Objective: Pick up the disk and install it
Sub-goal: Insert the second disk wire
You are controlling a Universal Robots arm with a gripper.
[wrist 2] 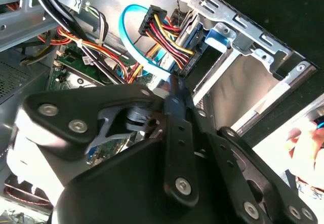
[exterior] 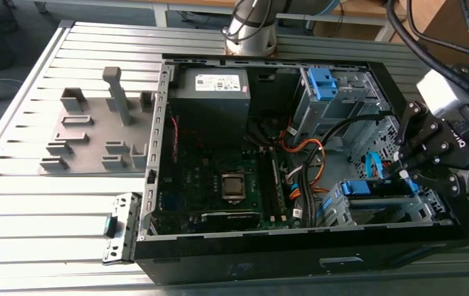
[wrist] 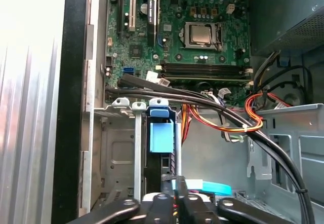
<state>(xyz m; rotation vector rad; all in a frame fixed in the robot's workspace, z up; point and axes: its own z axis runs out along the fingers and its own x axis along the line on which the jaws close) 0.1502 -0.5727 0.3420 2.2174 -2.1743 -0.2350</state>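
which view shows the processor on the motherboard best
The first wrist view: the processor sits unobstructed and nearly face-on, with its metal frame plain to see. The exterior view shows the same part too, but at a slant, from off to one side.

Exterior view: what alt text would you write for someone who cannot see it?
A robot arm's end effector hovers at the drive cage in a corner of an open black computer case, near a blue-framed disk seated there. The case lies on a slatted metal table, with a grey plastic fixture on the exterior view's left.
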